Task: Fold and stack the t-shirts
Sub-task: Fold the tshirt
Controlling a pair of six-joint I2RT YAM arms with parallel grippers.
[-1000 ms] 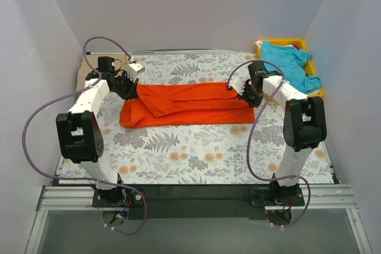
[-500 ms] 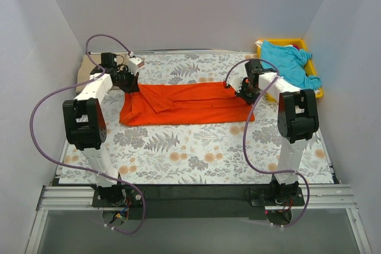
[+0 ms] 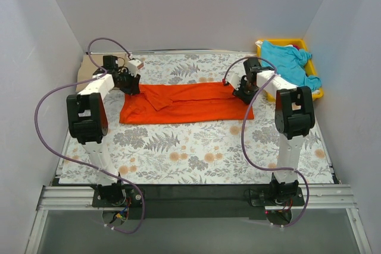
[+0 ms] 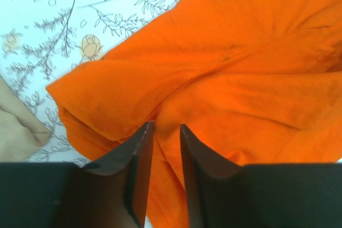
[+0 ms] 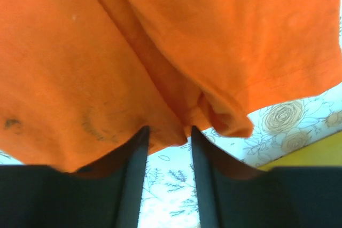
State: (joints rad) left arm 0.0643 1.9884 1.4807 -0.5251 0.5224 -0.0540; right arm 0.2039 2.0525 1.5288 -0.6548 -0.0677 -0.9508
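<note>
The orange-red t-shirt (image 3: 187, 105) lies folded into a long band across the back half of the table. My left gripper (image 3: 132, 87) is at its far left corner, opening on a fold of the shirt (image 4: 240, 78) between the fingertips (image 4: 166, 126). My right gripper (image 3: 238, 92) is at the far right corner, its jaws (image 5: 170, 129) opening on the bunched edge of the shirt (image 5: 80, 52). The turquoise t-shirt (image 3: 289, 60) lies heaped in the yellow tray (image 3: 300, 43). A tan t-shirt (image 3: 89, 63) shows at the far left edge, also in the left wrist view (image 4: 16, 126).
The fern and flower print cloth (image 3: 196, 153) covers the table. The yellow tray stands at the back right corner, and its rim shows in the right wrist view (image 5: 320, 156). White walls close in on the left, back and right sides.
Both arms have drawn back toward the far side of the table, letting go of the shirt's far corners. The orange-red band now lies flatter and a little narrower.
</note>
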